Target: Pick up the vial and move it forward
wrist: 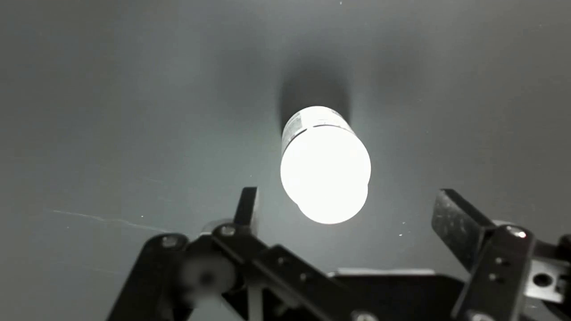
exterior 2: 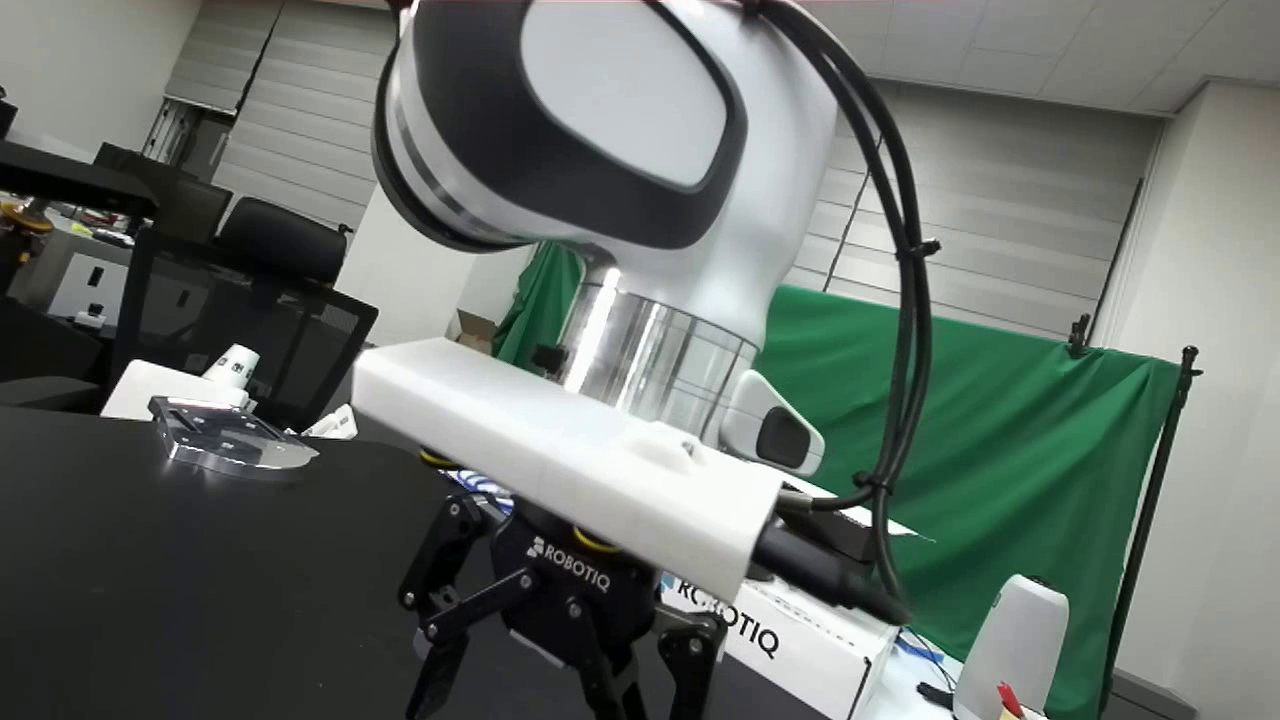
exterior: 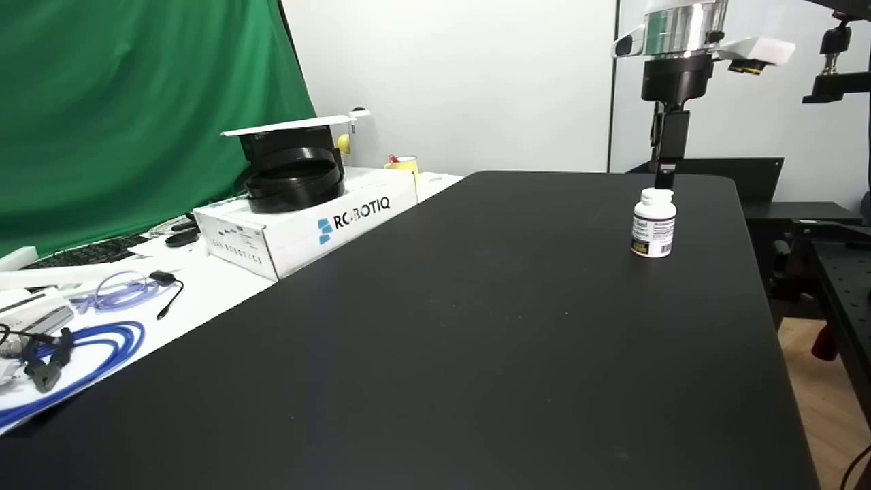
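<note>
Okay, so in the wrist view the gripper (wrist: 345, 203) is spread wide, one finger (wrist: 245, 207) lower left of the little white bottle (wrist: 325, 165) and the other lower right, clear gap on both sides, so it's got hold of nothing. The bottle's near the middle of that frame, top totally blown out to white. In an exterior view it's standing upright on the black table (exterior: 442, 340), over on the right, with a dark fingertip (exterior: 665, 179) showing just above its cap (exterior: 656, 196); can't really tell how close from there. There's a white box (exterior: 306, 228) at left, green curtain (exterior: 136, 102) upper left.
</note>
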### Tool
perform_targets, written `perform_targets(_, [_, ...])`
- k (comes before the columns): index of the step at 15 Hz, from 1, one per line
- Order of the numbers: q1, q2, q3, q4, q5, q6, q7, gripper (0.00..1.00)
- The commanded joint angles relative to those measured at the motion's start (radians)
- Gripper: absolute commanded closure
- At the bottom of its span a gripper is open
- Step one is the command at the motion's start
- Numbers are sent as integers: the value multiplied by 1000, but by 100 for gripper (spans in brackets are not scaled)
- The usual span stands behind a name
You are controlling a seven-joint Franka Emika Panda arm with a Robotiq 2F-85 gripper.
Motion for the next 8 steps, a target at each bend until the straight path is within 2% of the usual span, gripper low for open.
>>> perform_targets(1, [-4, 45, 27, 20, 50, 27, -38, 0])
perform_targets(5, [-14, 81, 48, 32, 55, 40, -34, 0])
perform_targets(8, [-26, 106, 55, 40, 16, 35, 4, 0])
